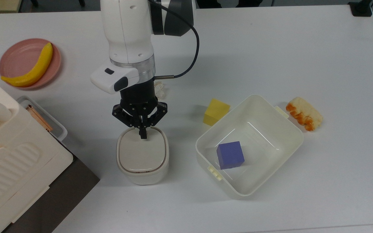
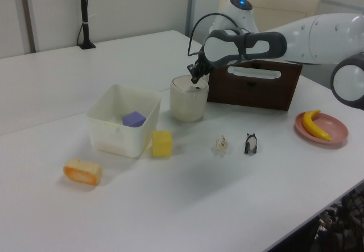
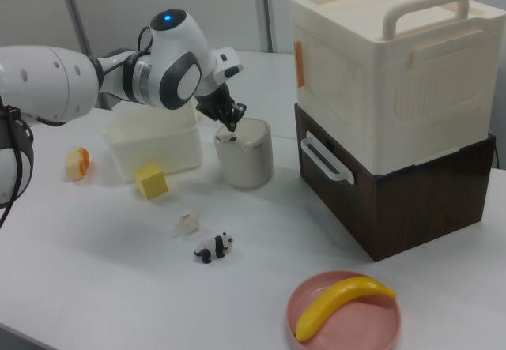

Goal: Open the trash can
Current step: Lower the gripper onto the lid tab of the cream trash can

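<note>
- While I watch from the top view, my gripper (image 1: pixel 143 133) has its fingers pressed together, tip down at the trash can's (image 1: pixel 142 156) button edge.
- Lid looks closed.
- I see the can between the brown box (image 2: pixel 254 85) and the cream tub (image 1: pixel 275 129).

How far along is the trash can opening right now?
Done: the gripper is positioned over the trash can, fingers shut, their tips at the black button by the rim in the top view. In hand: the press on that button; actual contact cannot be told. Left: the beige lid lies flat and closed, so it has yet to flip up.
</note>
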